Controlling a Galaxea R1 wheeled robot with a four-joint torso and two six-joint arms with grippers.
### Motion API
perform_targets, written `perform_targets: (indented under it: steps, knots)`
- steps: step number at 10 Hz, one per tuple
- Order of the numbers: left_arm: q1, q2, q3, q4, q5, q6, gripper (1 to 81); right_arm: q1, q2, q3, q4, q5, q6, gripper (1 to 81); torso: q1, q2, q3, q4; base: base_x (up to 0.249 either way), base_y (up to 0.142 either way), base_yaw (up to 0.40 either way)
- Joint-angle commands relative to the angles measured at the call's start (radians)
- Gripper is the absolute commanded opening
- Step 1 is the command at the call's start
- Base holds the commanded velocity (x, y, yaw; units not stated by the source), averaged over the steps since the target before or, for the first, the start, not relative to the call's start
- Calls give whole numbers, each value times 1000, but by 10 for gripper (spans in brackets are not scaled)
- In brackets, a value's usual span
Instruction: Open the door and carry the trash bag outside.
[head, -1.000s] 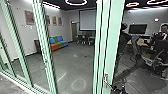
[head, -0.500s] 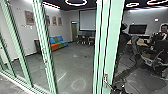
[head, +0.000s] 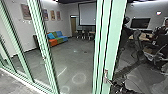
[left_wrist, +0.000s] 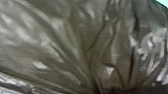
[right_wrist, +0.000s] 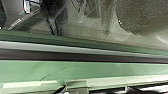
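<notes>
Trash bag (left_wrist: 72, 42) sits right up close to the left wrist, its dark, shiny plastic all creased. Whether either gripper is open or shut, or has hold of anything, I can't tell from here. A metal handle (head: 106, 75) is on the pale green door frame (head: 113, 37), and over by the wall there's that colourful sofa (head: 58, 38), well apart from the person (head: 161, 30).

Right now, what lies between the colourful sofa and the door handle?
In the head view, grey floor, then green door frame, lies between the sofa and the handle.
</notes>
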Motion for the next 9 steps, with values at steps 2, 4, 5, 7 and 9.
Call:
perform_targets:
  steps: [2,4,5,7,9]
  knots:
    - [-54,-8,-4,-7,62,1,10,69,25,-10,18,-366,-22,811,-1,0,-81,0,0,0,0]
    - [-53,-8,-3,-7,62,1,10,92,5,11,18,-367,-20,811,-2,-1,-70,-1,0,0,0]
    - [-51,-8,-3,-7,62,1,10,103,-2,10,18,-367,-20,811,-2,-1,-76,-1,0,0,0]
    - [-50,-8,-3,-4,63,1,10,123,-18,10,21,-367,-20,811,-2,-1,-81,-1,0,0,0]
    - [-48,-8,0,-4,63,1,10,138,-26,16,23,-367,-20,811,-2,-1,-81,-1,0,0,0]
